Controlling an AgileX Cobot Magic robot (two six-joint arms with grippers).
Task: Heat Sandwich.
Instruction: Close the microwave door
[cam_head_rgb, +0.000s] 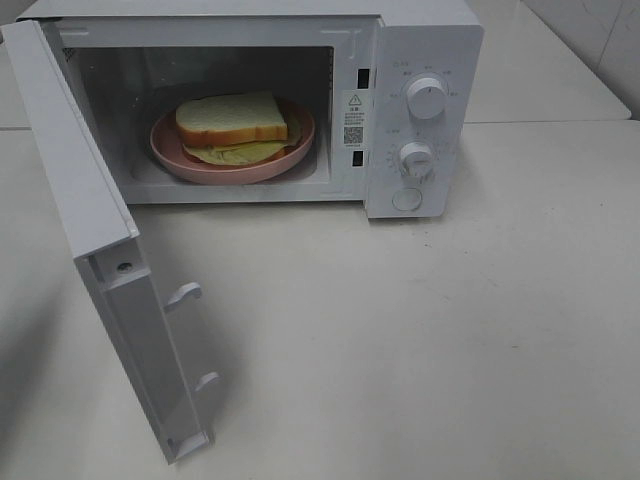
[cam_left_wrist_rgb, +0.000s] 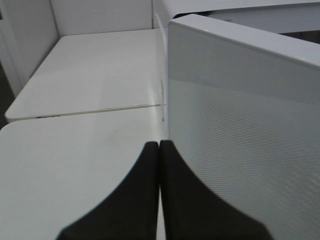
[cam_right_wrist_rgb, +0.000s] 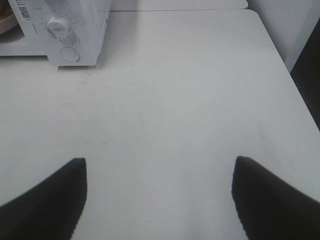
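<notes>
Left tool pinched shut, empty, just beside the microwave door. Right tool gapes wide, empty, above the worktop.

The microwave stands on the table, at 12 o'clock in the exterior high view. Its door is hinged on the 9 o'clock side and stands open, reaching toward 7 o'clock. The plate lies inside the cavity, with the sandwich on it. The control panel is at 3 o'clock of the cavity. On it, the upper knob, lower knob and button follow one another toward 6 o'clock.
</notes>
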